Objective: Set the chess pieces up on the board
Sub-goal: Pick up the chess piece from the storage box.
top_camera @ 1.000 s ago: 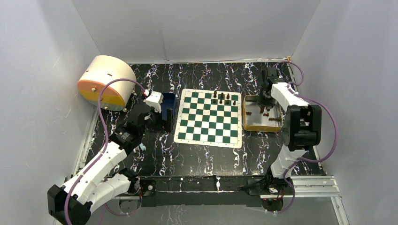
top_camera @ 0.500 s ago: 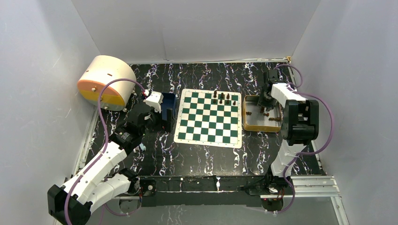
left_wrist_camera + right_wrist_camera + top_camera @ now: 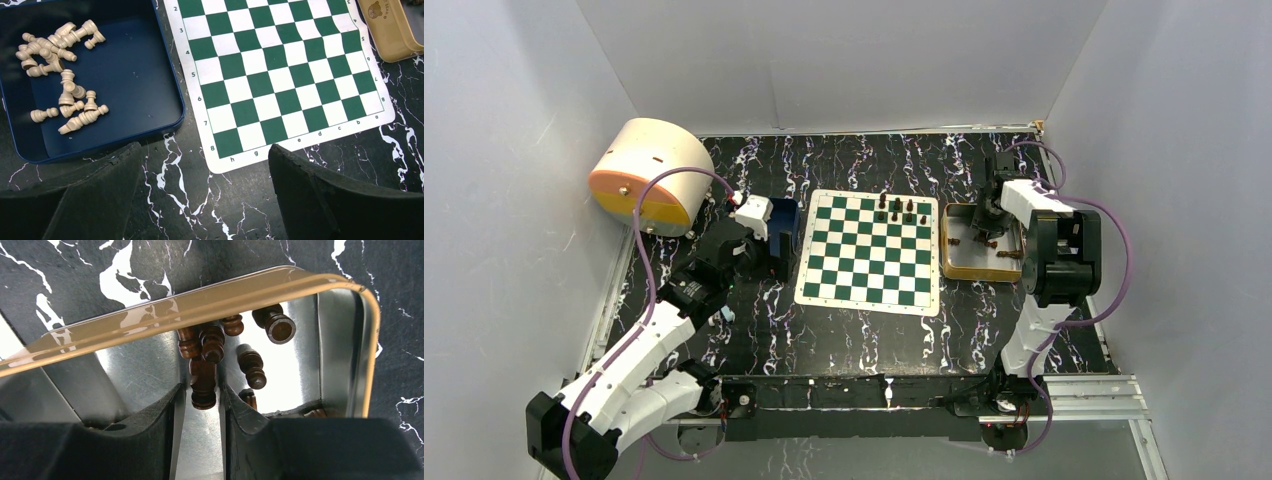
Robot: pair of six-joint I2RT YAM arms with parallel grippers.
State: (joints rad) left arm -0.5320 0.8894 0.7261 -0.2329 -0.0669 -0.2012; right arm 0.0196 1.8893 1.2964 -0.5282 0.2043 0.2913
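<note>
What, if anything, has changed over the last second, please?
The right arm moved down, carrying the right gripper into the gold tin tray, fingers now flanking a dark chess piece; a grip isn't clear. The left gripper, board and the pieces standing on it stayed put.

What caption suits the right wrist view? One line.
Right gripper straddles a dark chess piece lying in the gold tin.

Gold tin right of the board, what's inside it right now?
Several dark brown chess pieces lie on the gold tin's shiny floor. The right gripper has its fingers either side of one; whether they grip it is unclear. In the right wrist view they hide the tin's near part.
</note>
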